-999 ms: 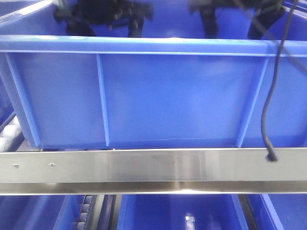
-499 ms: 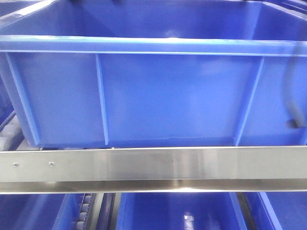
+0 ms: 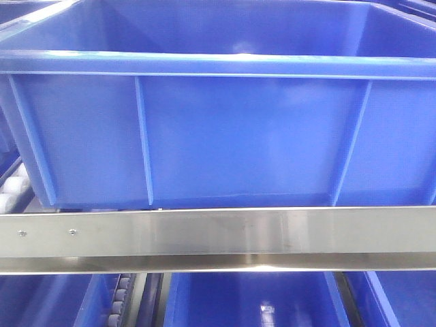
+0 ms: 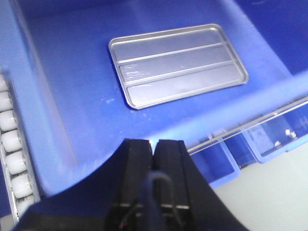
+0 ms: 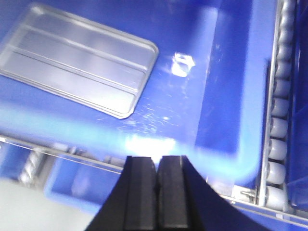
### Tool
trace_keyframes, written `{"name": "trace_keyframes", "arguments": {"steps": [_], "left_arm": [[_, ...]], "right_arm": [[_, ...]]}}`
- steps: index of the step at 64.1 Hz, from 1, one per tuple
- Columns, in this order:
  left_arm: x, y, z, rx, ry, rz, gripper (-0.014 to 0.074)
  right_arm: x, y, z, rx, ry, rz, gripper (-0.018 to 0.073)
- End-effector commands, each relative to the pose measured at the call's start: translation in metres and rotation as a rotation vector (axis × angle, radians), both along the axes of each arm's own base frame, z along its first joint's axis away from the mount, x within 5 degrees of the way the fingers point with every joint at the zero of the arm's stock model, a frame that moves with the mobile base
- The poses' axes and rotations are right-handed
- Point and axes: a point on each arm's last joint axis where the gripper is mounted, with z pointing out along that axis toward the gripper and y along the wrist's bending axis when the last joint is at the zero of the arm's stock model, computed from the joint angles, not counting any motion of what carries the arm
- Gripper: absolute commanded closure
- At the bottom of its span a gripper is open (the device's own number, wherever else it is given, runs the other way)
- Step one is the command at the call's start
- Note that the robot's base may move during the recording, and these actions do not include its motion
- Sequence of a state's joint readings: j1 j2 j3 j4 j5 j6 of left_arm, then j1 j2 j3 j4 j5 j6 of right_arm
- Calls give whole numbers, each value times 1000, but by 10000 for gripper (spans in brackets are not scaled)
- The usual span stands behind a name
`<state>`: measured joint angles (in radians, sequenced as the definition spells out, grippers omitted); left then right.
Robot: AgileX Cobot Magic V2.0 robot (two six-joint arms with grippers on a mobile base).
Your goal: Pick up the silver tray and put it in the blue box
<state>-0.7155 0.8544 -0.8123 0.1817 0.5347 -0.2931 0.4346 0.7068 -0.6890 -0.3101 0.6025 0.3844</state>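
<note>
The blue box is a saturated, uniform blue inside and out, with paler vertical ribs on its side and a lighter highlight line along its rim. The silver tray is bright silver, reflecting blue from its surroundings, with two pale ridge lines across its floor. The steel rail is brushed grey with a bright streak. The rollers are off-white. The left gripper and right gripper are matt black. The lower bins are the same blue.

Front camera faces the blue box side-on; both wrist cameras look down inside.
</note>
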Motion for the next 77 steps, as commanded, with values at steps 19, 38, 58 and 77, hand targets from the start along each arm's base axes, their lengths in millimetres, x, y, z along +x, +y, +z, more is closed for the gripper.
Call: {"name": "trace_keyframes", "arguments": {"steps": [19, 38, 58, 77], "left_arm": [[-66, 49, 6, -224, -373, -90, 701], [-72, 55, 7, -257, -383, -89, 701], [-72, 55, 7, -257, -383, -89, 701], [-77, 70, -17, -255, -430, 42, 701]], "right_arm": [[-82, -38, -18, 65, -466, 45, 510], [-86, -40, -17, 49, -508, 44, 510], [-86, -40, -17, 49, -508, 44, 510], [-86, -40, -17, 49, -508, 44, 510]]}}
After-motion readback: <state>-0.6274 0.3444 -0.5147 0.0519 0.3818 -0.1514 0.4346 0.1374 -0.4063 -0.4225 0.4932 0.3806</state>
